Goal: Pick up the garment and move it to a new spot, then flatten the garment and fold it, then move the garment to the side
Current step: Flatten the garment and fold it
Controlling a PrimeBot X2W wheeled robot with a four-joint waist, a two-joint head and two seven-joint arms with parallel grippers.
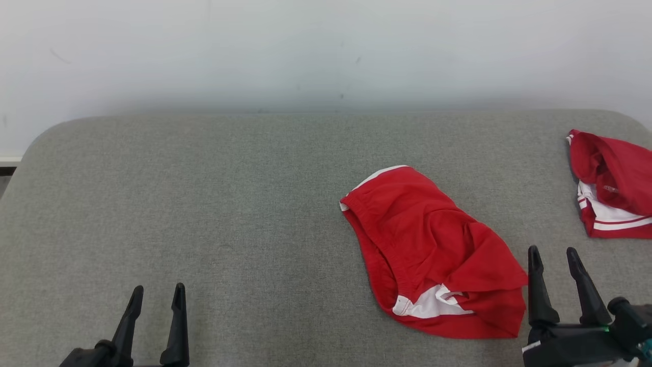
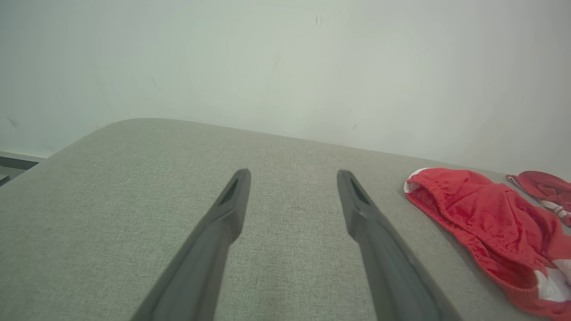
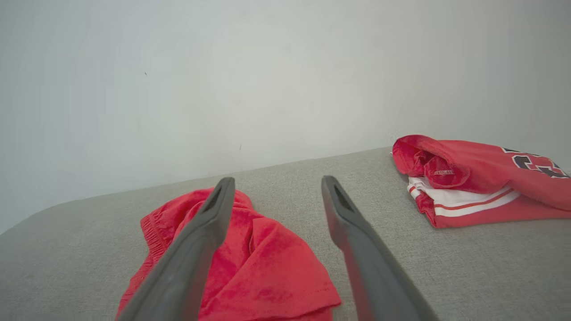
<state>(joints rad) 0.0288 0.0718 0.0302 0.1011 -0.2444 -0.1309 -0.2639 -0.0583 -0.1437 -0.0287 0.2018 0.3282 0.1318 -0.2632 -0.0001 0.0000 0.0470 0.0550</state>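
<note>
Progress judged early: red shorts [image 1: 433, 255] lie in a rumpled heap on the grey fabric-covered worktop [image 1: 204, 204], at about 4 o'clock from its middle in the head view. They are neither spread flat nor folded, with the elastic waistband [image 1: 364, 239] curling open toward 9 o'clock and a white panel [image 1: 433, 303] showing at the near edge. Whether this spot is already the "new spot" cannot be told from how things lie. Flattening, folding and the shift to the side all look undone. Left tool [image 1: 158, 290] sits at 7 o'clock, fingers apart and empty, well apart from the cloth. Right tool [image 1: 552, 251] sits at 5 o'clock, fingers likewise apart with nothing between them, just beside the shorts' right-hand corner. In its wrist view one finger overlaps the red cloth, but no pinch shows. Second red garment [image 1: 611, 183] lies at 3 o'clock, well apart from the shorts, looking folded, with white striped trim. It is cut off by the frame edge in the head view. Dark numerals show in the right wrist view, but whether it is a jersey or another pair of shorts is unclear. The shorts' leg openings are buried in folds, so front and back cannot be sorted out. Pale wall [image 1: 305, 51] stands behind, at 12 o'clock.
</note>
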